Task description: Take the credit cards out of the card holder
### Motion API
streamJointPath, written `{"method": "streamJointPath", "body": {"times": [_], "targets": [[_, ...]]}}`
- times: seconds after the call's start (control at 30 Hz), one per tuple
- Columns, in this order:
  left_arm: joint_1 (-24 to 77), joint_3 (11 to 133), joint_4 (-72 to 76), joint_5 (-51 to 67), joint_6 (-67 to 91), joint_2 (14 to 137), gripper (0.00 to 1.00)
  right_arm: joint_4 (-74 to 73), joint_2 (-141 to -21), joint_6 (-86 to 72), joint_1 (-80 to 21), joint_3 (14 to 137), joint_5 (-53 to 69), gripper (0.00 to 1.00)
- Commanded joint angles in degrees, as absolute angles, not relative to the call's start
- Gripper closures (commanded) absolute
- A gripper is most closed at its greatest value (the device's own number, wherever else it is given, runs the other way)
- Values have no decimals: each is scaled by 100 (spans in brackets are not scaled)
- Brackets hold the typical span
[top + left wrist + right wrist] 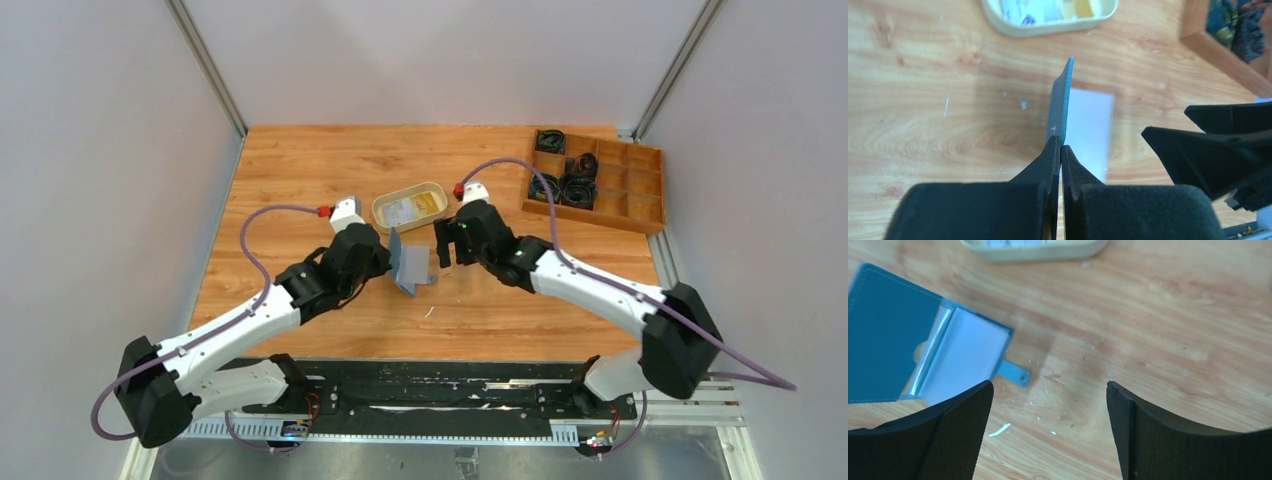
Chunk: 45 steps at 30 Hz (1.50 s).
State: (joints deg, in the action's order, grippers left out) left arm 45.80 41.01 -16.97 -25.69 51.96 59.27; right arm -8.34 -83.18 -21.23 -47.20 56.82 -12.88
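Observation:
The blue card holder (410, 262) hangs open above the table, and my left gripper (388, 262) is shut on one of its flaps. The left wrist view shows that flap edge-on (1062, 105) between the closed fingertips, my left gripper (1060, 147) pinching it. Just right of the holder, my right gripper (447, 243) is open and empty. In the right wrist view the card holder (893, 350) shows its pale inner pocket (968, 355) and closing tab (1015, 372), left of the right gripper (1050, 387). A whitish credit card (400, 211) and a yellow one (430, 202) lie in the cream tray (380, 205).
A wooden compartment box (630, 205) with dark coiled items stands at the back right. The cream tray's rim (1048, 29) lies just beyond the holder. Small white specks (998, 430) dot the wood under my right gripper. Grey walls enclose the table on three sides.

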Motion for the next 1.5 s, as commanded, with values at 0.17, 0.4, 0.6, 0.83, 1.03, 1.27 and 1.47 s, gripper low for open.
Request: {"method": "streamJointPath", "body": {"times": [0.17,0.4,0.6,0.83,1.03,1.27,1.47], "targets": [[4624,6465,-2836,-2647,3683,6351,100,-211,-6571,-2173,-4647,5297,-1924,8],[4538,7667,-3074,-2076,3697,6730,100,2358,-6132,-3139,-3665,4373,1004,8],[4138,7657,-2596,-1556,4014,6758,100,4886,-6614,-5011,-2513,3831,2659,8],[4087,7767,-2219,-1356,3893,7010,100,9132,-8749,-8432,-2031,4192,3691,11],[4057,8015,-2193,-1457,3808,7000,100,9149,-9104,-8476,-2227,4572,3869,12],[4025,8042,-2008,-1490,3849,6988,100,9146,-9301,-8707,-2478,4967,3929,12],[4025,8084,-1860,-1600,3876,7037,100,9143,-9585,-8772,-2865,5143,3848,12]]}}
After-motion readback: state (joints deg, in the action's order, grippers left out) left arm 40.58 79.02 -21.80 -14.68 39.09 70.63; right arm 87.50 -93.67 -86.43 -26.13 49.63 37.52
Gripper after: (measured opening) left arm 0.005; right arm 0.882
